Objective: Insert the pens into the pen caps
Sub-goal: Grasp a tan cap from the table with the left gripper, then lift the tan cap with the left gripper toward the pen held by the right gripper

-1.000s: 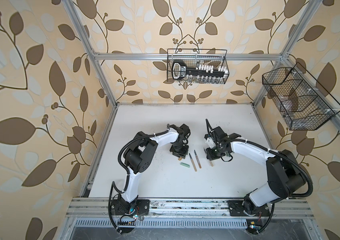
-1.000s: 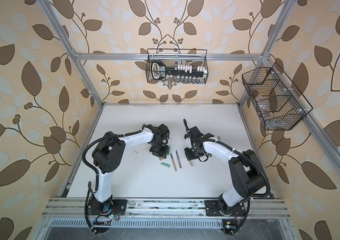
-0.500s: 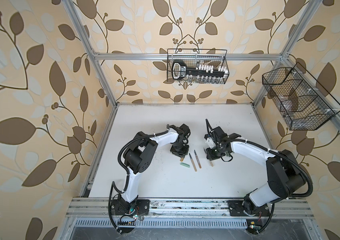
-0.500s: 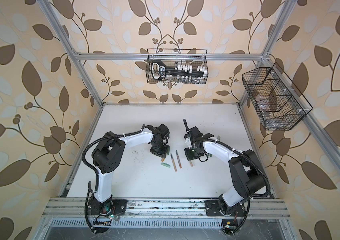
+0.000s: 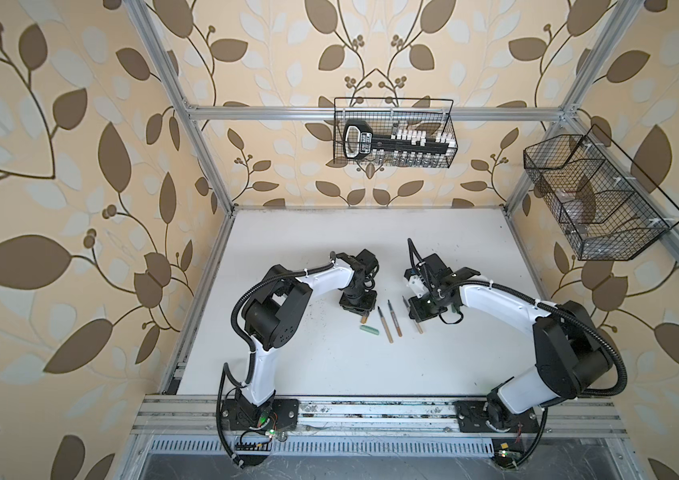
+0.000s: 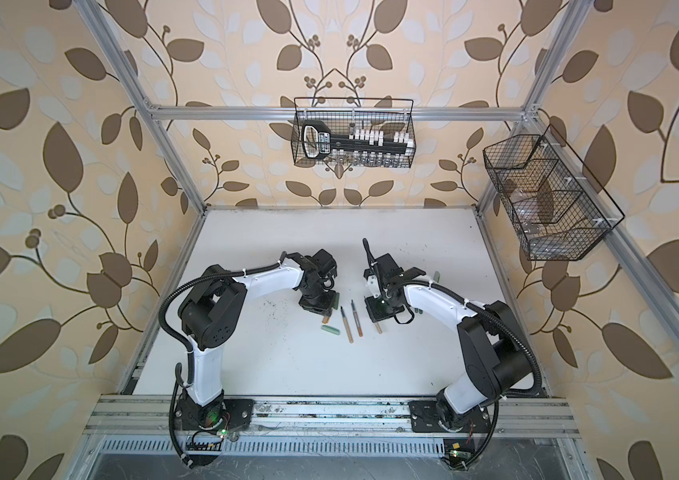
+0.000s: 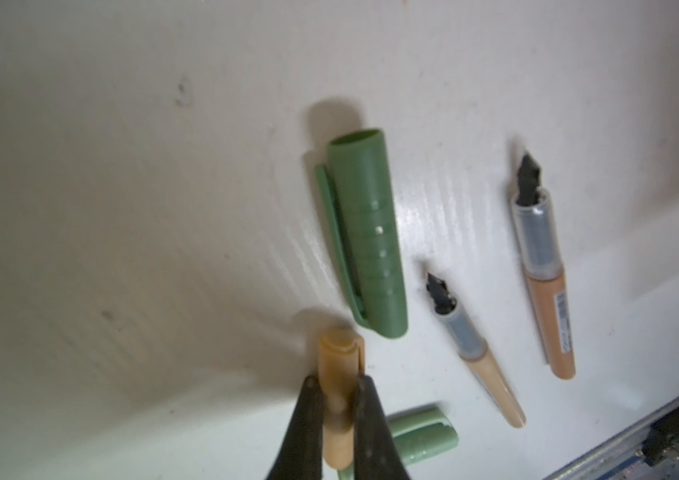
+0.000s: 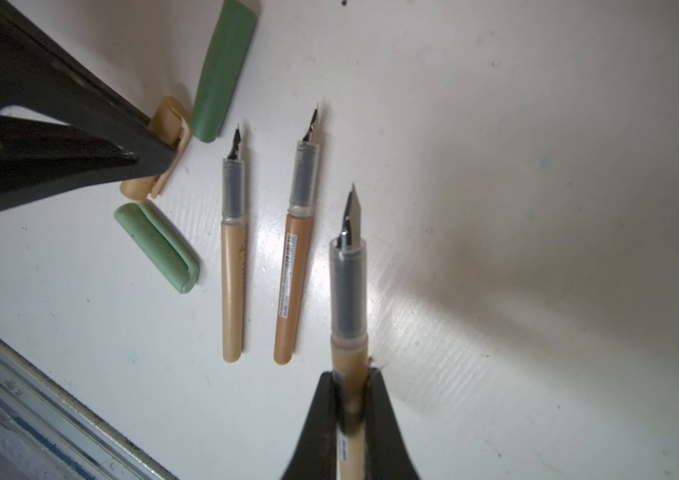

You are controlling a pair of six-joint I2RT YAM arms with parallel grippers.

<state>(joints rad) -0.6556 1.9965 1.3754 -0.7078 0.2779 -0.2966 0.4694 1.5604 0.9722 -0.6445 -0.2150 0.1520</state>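
The left gripper pinches a tan pen cap between its two dark fingers, and the cap's rounded end pokes out past the tips. Just beyond that end lies a dark green cap with its clip along one side. A pale mint cap sits close beside the fingers. Two uncapped pens rest apart on the white table — a pale tan pen and a darker tan pen bearing a label.
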